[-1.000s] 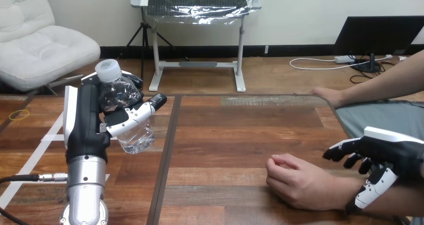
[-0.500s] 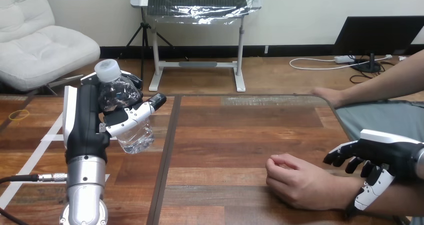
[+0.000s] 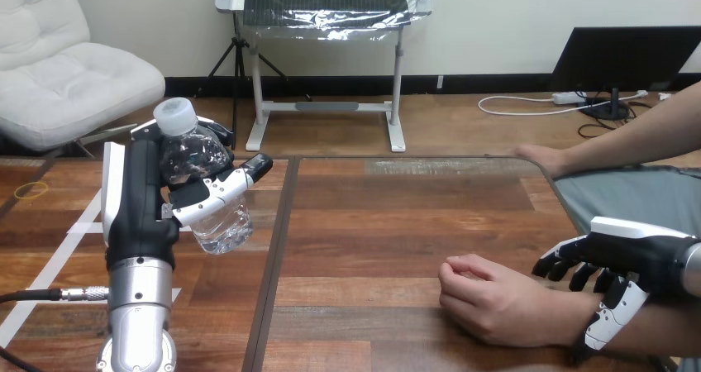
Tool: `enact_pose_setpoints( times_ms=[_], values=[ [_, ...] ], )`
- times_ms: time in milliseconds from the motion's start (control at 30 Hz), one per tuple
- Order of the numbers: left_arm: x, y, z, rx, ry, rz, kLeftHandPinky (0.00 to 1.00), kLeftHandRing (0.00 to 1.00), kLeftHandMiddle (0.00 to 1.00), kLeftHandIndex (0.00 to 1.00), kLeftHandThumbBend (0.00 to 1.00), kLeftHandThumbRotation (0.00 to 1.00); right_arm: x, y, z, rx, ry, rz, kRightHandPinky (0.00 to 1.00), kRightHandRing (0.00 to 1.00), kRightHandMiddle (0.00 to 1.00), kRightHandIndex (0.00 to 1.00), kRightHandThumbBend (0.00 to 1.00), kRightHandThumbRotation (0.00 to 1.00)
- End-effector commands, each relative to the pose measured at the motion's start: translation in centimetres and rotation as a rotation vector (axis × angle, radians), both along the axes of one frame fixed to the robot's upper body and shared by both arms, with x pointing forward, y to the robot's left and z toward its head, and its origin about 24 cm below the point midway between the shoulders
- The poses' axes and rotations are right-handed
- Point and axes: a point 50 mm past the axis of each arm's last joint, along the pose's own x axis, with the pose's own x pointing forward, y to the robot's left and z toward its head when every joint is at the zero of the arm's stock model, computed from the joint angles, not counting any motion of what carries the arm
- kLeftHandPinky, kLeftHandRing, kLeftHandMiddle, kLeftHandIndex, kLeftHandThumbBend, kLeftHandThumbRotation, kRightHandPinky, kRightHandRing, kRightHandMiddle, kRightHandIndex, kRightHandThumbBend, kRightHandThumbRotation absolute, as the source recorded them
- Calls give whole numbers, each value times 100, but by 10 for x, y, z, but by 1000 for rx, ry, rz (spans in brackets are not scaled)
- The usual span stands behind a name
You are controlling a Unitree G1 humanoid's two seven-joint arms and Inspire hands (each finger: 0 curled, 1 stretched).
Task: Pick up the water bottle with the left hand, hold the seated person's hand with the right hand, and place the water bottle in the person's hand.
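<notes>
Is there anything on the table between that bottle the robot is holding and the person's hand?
Nothing visible does. The left hand holds the water bottle up at the left; bare table lies between it and the person's hand, which rests fisted on the table.

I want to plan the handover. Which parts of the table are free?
The middle of the table is bare, between the water bottle in the left hand and the person's near hand. It is crowded at the near right, where the right hand is over the person's wrist.

The person's hand (image 3: 496, 302) lies curled on the wooden table (image 3: 397, 223).
</notes>
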Motion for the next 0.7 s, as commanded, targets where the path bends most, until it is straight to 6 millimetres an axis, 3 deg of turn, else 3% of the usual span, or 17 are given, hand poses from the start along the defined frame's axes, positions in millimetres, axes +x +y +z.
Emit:
enact_pose_setpoints(
  times_ms=[0,667],
  values=[
    [7,-3,19,-3,-84,-15,25,32,37,41,64,0,3,10,-11,17,34,20,70,76,82,83,100,9],
    [7,-2,18,1,-82,-13,25,32,38,42,64,0,2,10,-11,-37,62,22,63,67,73,76,100,10]
  ],
)
